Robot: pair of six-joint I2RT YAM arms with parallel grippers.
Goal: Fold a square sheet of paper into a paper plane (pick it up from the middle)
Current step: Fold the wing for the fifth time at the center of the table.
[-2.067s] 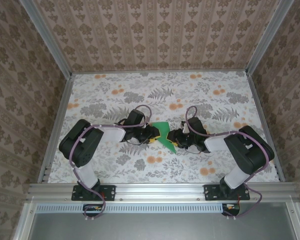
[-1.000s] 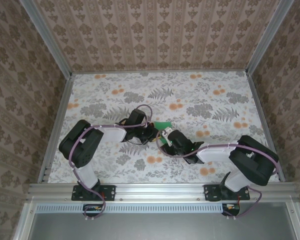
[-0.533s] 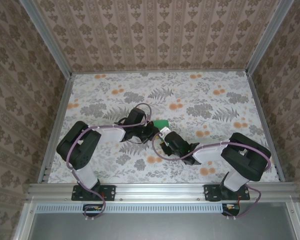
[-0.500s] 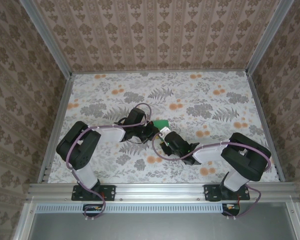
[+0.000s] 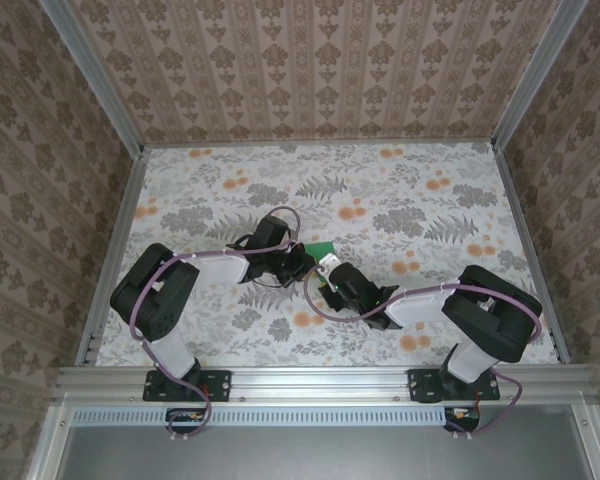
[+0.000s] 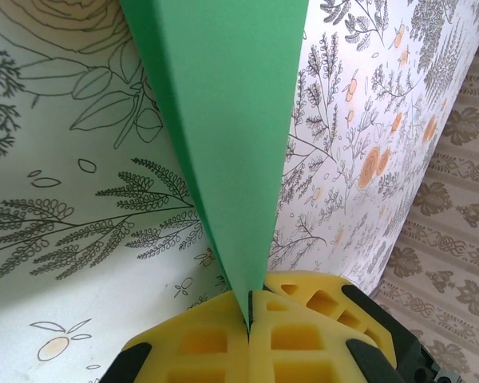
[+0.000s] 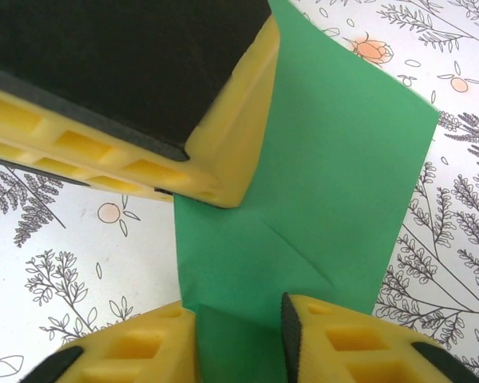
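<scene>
The green sheet of paper (image 5: 322, 249) hangs folded between my two grippers above the middle of the table. In the left wrist view the paper (image 6: 223, 120) tapers down to a point, and my left gripper (image 6: 249, 307) is shut on that point. In the right wrist view the paper (image 7: 327, 159) shows a diagonal crease. My right gripper (image 7: 239, 335) stands open, its yellow fingers (image 7: 136, 355) apart with a green flap between them. The left gripper's fingers (image 7: 128, 80) press the paper's upper left part. From above, the left gripper (image 5: 302, 262) and right gripper (image 5: 328, 268) nearly touch.
A floral grey-and-orange cloth (image 5: 400, 190) covers the table. Patterned walls and metal rails (image 5: 520, 240) close in the sides and back. Both arms bend inward towards the middle of the table, the right forearm (image 5: 420, 300) low over the near right.
The right gripper has crept slightly further left and its jaws have narrowed around the paper's near flap. The left gripper keeps hold of the paper.
</scene>
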